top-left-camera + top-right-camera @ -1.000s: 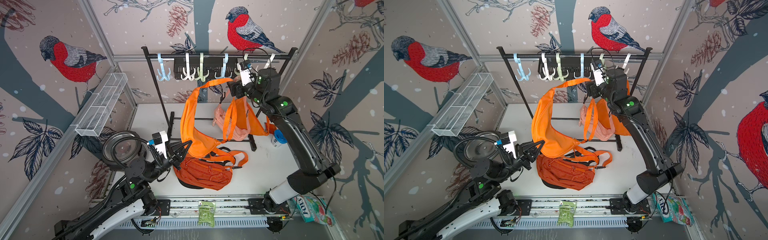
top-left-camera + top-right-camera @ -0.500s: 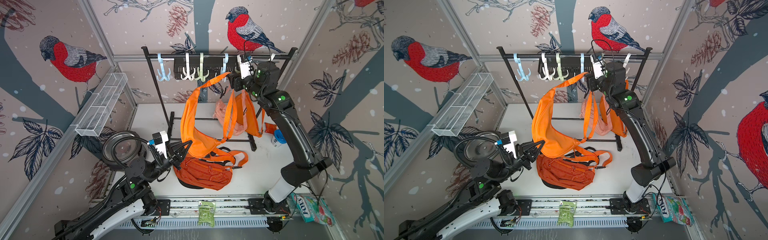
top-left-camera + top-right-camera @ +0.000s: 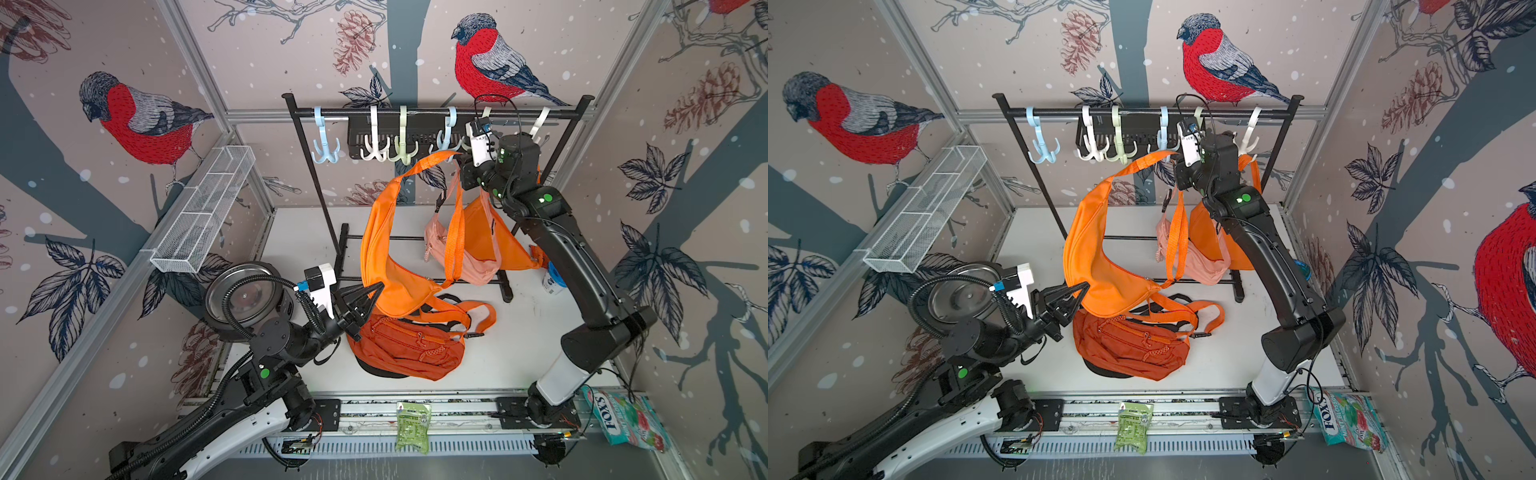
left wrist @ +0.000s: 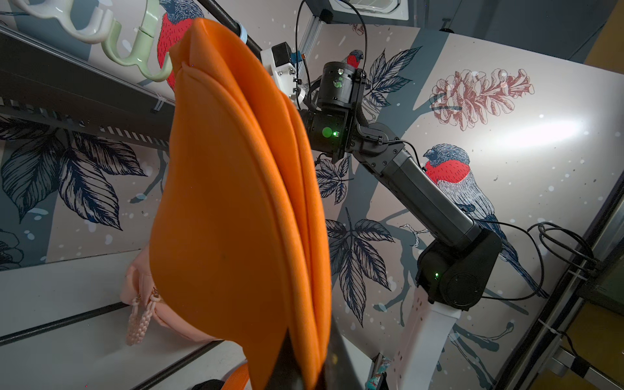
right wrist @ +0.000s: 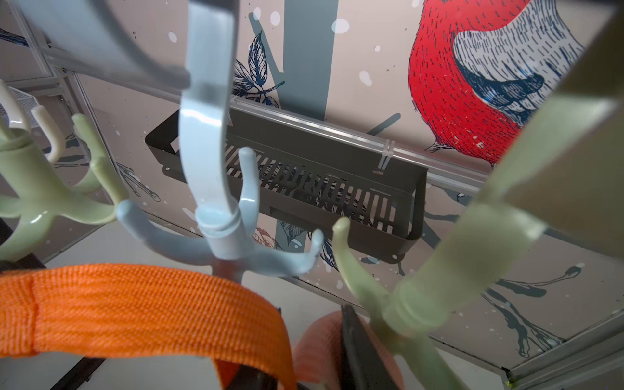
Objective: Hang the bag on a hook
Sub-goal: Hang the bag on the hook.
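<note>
Low on the left side, the left gripper [image 3: 368,296] has its jaws pressed onto the lower tip of the bright orange crescent-shaped fabric sling bag [image 3: 390,266]. The left wrist view shows the cloth running down between them. Bag body hangs tilted, clear of the white table [image 3: 519,353], above a darker rust-orange zip bag [image 3: 407,345] lying flat. Its orange woven webbing strap [image 3: 419,168] climbs rightward toward the black rail [image 3: 353,111]. It crests just beneath the pale blue four-pronged plastic hook [image 5: 219,233], and in the right wrist view it is not yet over a prong. Right gripper [image 3: 460,161] sits at the strap's crest; I cannot tell whether its jaws clamp the webbing or merely carry it. Judgement: the bag is light, soft and floppy and will swing, while the webbing is flat, grippy and not fragile. Best hold is the strap near its crest, keeping the loop open for a prong.
</note>
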`<state>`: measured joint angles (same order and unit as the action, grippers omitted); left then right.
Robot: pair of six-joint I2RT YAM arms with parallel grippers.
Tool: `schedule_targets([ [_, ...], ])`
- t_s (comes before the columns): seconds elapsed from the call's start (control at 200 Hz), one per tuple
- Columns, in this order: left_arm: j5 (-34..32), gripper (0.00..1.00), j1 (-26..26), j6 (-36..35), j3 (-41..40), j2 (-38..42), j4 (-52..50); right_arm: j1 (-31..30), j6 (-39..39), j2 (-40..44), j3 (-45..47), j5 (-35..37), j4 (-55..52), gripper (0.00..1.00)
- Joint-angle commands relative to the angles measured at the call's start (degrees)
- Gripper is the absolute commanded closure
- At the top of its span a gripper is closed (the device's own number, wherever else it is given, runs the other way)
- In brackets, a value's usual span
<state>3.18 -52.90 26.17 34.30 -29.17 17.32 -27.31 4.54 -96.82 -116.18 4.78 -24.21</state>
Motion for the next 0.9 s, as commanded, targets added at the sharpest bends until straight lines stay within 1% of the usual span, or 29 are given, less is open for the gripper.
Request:
schedule_targets([
  [0.0,-0.41,1.00,-0.01,0.36,-0.35,0.32,2.18,-0.02,-0.40,0.57,1.29,-0.45,-1.55,0.69],
  [0.095,-0.69,1.00,-0.01,0.53,-0.73,0.63,2.17,-0.02,-0.16,1.16,2.72,-1.06,-1.53,0.68],
  [0.165,-0.77,1.00,-0.01,0.54,-0.82,0.79,1.98,-0.02,-0.05,1.99,4.18,-1.68,-1.23,0.63],
  [0.22,-0.90,1.00,-0.01,0.54,-0.91,1.00,1.91,-0.02,-0.05,2.82,5.30,-2.17,-0.82,0.55],
  [0.275,-0.99,1.00,-0.01,0.52,-1.04,1.13,1.90,-0.03,0.11,3.65,6.22,-2.55,-0.53,0.44],
  [0.33,-1.05,1.00,-0.01,0.60,-1.09,1.22,1.86,-0.12,0.37,4.45,7.02,-3.22,-0.28,0.30],
  [0.38,-0.99,1.00,-0.01,0.58,-1.17,1.22,1.98,-0.13,0.65,5.25,7.68,-3.66,0.10,0.24],
  [0.465,-0.83,1.00,-0.01,0.64,-1.17,1.05,2.21,-0.03,0.82,6.06,7.70,-3.81,0.50,0.19],
  [0.56,-0.55,1.00,-0.01,0.64,-1.08,0.68,2.56,0.11,1.26,6.61,6.66,-4.47,0.38,0.11],
  [0.645,-0.39,1.00,-0.01,0.66,-1.07,0.35,2.92,0.62,1.27,6.90,5.29,-5.44,0.22,0.07],
  [0.806,-0.41,1.00,-0.01,0.72,-0.99,0.20,3.11,1.71,0.36,8.41,3.38,-9.81,1.31,0.01],
  [0.896,-0.55,1.00,-0.01,0.64,-1.16,0.32,3.08,2.47,-1.37,8.57,0.93,-13.63,0.49,0.00],
])
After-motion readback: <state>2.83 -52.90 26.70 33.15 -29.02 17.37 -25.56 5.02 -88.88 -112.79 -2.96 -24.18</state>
